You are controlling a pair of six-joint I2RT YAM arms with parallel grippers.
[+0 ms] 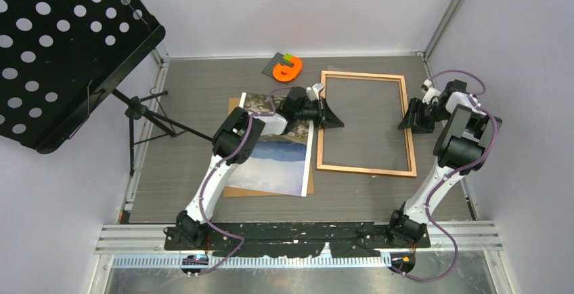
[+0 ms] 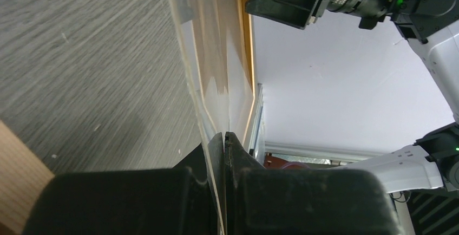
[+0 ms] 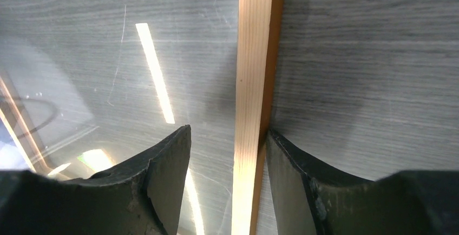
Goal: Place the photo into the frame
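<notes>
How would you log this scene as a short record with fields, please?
photo: lies picture side up on the brown backing board, left of the frame
frame: flat on the table, photo not yet in it
clear sheet: edge pinched at the frame's left rail
left jaws: shut on the clear sheet
right jaws: open, straddling the frame's right rail
back of table: orange object
far left: black perforated stand
</notes>
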